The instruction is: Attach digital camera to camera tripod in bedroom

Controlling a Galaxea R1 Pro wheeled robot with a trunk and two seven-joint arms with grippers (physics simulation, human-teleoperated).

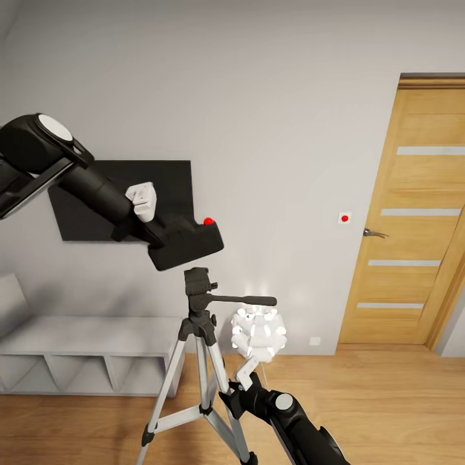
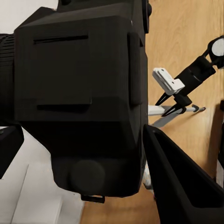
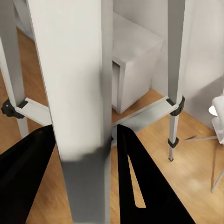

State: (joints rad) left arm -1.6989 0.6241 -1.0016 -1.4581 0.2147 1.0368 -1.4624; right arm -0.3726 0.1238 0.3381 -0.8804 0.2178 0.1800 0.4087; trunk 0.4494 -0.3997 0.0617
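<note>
My left gripper [image 1: 161, 234] is shut on the matte-black digital camera [image 1: 188, 244], which hangs tilted with its red dot up, just above the tripod's black head [image 1: 197, 284]. The camera's body [image 2: 79, 93] lies between the black fingers [image 2: 182, 186] in the left wrist view. The camera tripod [image 1: 205, 361] stands on the wood floor, its long pan handle [image 1: 248, 299] pointing right. Low down, my right gripper [image 1: 240, 382] is shut around one silver leg [image 3: 74, 70], with a black finger on either side of it [image 3: 84, 135].
A black TV [image 1: 90, 213] hangs on the white wall behind the camera. A low white shelf unit [image 1: 84, 355] stands at the left, a white lamp [image 1: 258, 332] just behind the tripod, and a wooden door [image 1: 413, 213] at the right.
</note>
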